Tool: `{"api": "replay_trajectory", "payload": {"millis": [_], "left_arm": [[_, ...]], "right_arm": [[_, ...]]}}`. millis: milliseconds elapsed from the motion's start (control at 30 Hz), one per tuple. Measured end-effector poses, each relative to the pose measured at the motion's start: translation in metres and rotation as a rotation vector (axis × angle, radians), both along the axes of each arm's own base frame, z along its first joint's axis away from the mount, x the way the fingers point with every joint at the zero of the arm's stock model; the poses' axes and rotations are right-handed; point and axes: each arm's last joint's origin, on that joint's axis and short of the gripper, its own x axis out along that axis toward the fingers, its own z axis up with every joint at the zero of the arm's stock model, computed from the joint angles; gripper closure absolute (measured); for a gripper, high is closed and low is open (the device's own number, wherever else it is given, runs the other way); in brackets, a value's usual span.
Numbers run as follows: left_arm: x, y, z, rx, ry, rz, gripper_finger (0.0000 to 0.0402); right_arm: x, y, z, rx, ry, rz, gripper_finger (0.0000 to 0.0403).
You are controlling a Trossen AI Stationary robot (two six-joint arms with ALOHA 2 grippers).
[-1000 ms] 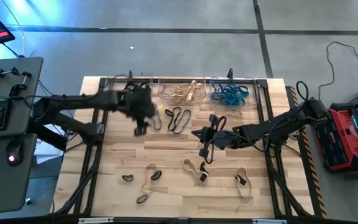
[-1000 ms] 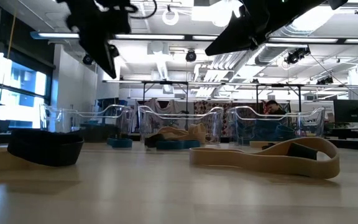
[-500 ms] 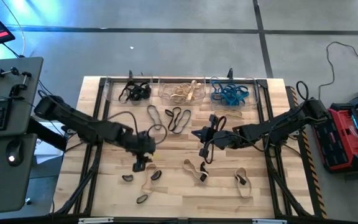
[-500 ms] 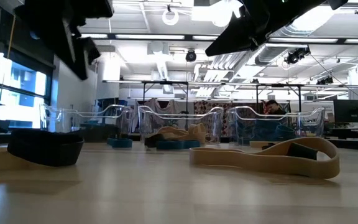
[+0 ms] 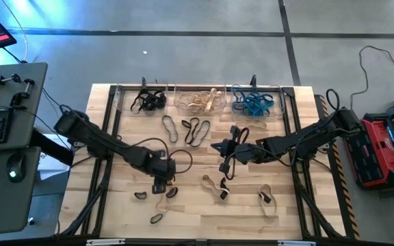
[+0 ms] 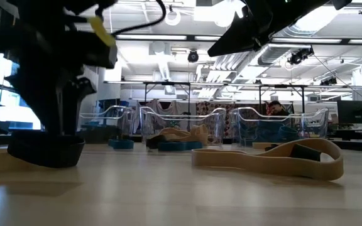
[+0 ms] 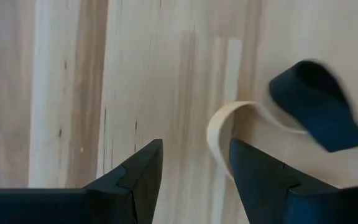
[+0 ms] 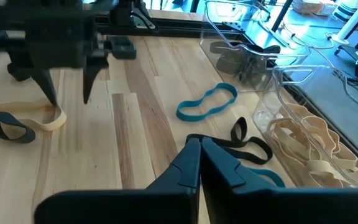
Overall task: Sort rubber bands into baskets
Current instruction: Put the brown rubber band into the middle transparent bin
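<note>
My left gripper (image 7: pixel 194 171) hangs spread beside the tan band (image 7: pixel 229 124); I should straddle its edge squarely before pinching. My right gripper (image 5: pixel 224 166) waits pressed together

Three baskets (image 5: pixel 198 100) in a row along the table's (image 5: pixel 115 164) far edge, rubber bands (image 5: pixel 214 186) scattered nearer, some inside the baskets
</note>
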Motion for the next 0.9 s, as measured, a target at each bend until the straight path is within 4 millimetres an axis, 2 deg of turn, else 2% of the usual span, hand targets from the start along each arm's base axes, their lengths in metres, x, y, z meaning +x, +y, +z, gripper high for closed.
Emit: {"api": "replay_trajectory", "payload": {"millis": [333,400,500,600,667,900], "left_arm": [[0.006,-0.003,-0.022,0.026,0.055,-0.049,0.0236],[0.006,-0.003,-0.022,0.029,0.055,-0.058,0.0253],[0.006,-0.002,-0.022,0.045,0.054,-0.086,0.0299],[0.005,0.000,-0.018,0.052,0.051,-0.107,0.0364],[0.003,0.004,-0.014,0.054,0.063,-0.094,0.0391],[-0.005,0.029,0.022,0.064,-0.028,0.003,0.0399]], "right_arm": [[0.000,0.000,-0.001,-0.002,0.007,0.000,0.0403],[0.000,0.000,-0.001,-0.002,0.008,0.000,0.0403],[0.000,0.000,-0.001,-0.002,0.008,0.000,0.0403],[0.000,0.000,-0.001,-0.002,0.009,0.000,0.0403],[-0.001,0.000,-0.001,-0.003,0.011,0.000,0.0403],[-0.001,0.000,-0.003,0.003,0.027,-0.006,0.0403]]}}
